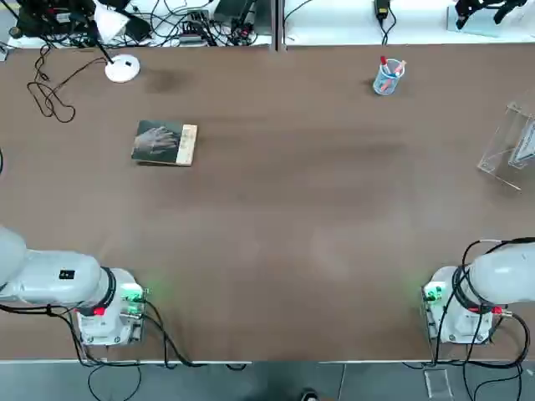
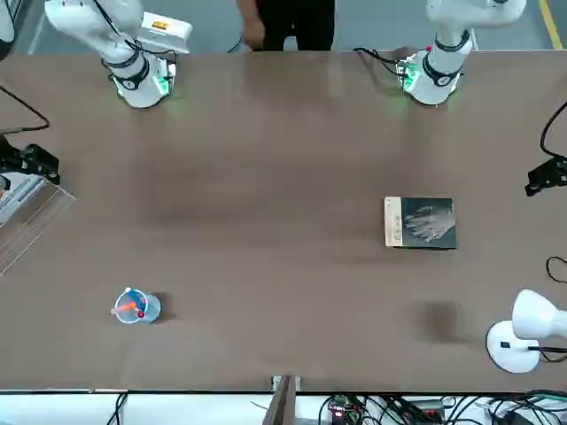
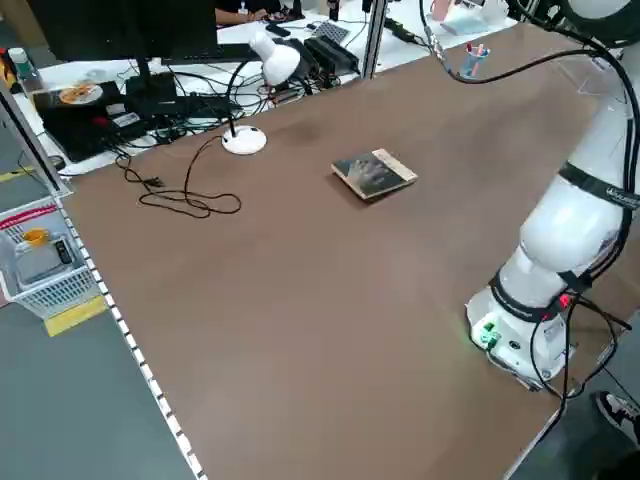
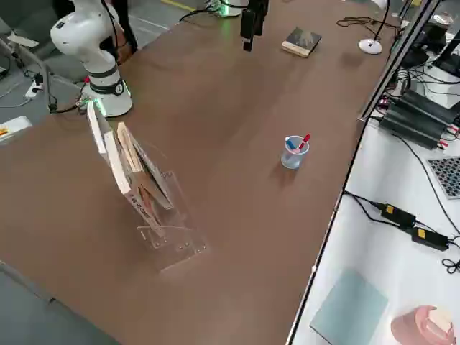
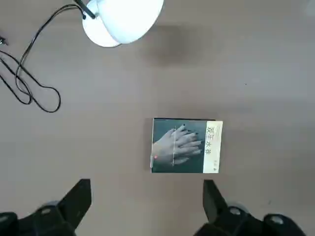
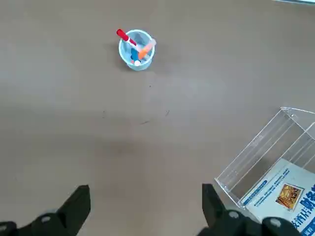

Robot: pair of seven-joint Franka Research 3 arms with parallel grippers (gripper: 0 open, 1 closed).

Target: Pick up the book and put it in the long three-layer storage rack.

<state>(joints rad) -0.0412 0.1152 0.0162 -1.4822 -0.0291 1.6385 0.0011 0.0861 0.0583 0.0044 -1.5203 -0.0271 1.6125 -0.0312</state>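
While flat on matte wood, thin square book (image 5: 187,145) looks matte.

The surface (image 1: 292,234) is showing a matt brown finish, smooth with a faint sheen. The book (image 5: 186,145) ahead of the left pincer (image 5: 146,201) is looking like matt printed paper, dark grey with a tan strip. The rack (image 6: 268,157) beside the right pincer (image 6: 146,204) is appearing as clear glossy acrylic. The pen cup (image 6: 136,49) is looking like translucent bluish plastic, and the lamp (image 5: 123,19) like glossy white plastic.
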